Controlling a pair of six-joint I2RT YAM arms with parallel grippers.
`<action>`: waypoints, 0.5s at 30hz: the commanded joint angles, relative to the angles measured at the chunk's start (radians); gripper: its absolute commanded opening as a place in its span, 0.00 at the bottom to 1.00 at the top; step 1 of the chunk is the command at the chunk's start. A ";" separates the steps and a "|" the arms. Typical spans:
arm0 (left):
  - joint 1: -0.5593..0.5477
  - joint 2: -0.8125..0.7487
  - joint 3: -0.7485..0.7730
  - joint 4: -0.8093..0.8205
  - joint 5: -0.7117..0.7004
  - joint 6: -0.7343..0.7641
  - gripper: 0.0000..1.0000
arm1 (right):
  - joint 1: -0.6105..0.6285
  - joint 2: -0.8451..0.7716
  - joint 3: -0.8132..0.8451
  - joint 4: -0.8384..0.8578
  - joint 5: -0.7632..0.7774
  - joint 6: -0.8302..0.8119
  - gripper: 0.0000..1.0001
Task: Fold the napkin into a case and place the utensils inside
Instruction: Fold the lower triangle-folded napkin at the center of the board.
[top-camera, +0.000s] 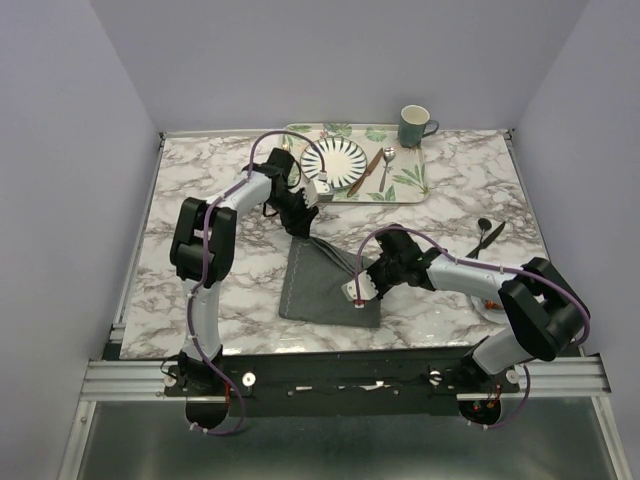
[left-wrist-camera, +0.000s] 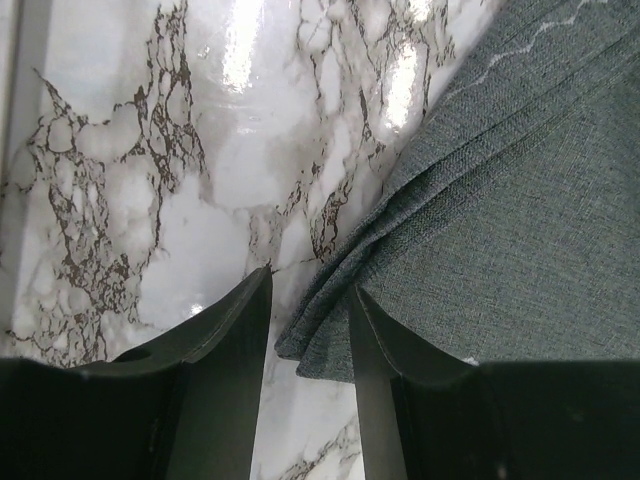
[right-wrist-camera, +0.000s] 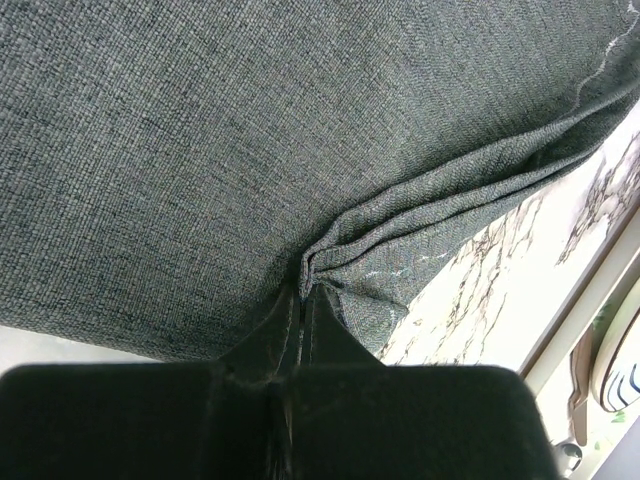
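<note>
Step in hand, as judged: folding the napkin, with no pouch formed yet.

Findings:
- The napkin lies partly folded on the marble surface at the centre of the overhead frame.
- Right pincer: jaws together, clamped on a pinched ridge of several napkin layers. This is at the cloth's right edge, lower centre of its wrist frame.
- Left pincer: jaws apart and low over the surface. They straddle the layered corner of the napkin, which pokes in between them from the right of the frame, nearer the right-hand finger.
- The knife and spoon rest on the tray, top centre of the overhead frame. Both are well apart from the two pincers.

Recommendation:
- Close the left pincer only once every layer of the corner sits between the fingers.
- Raise both grips evenly and keep the cloth low.
- Carry the fold across so the stitched edges line up.
- A missed layer would likely open the fold.
</note>
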 joint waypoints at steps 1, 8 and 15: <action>-0.011 0.035 0.029 -0.038 -0.024 0.037 0.48 | 0.004 -0.017 -0.019 0.014 0.013 -0.009 0.01; -0.017 0.050 0.040 -0.058 -0.014 0.056 0.43 | 0.003 -0.014 -0.018 0.019 0.019 -0.010 0.01; -0.017 0.026 0.046 -0.086 0.003 0.063 0.09 | -0.002 -0.014 0.016 0.018 0.041 0.052 0.01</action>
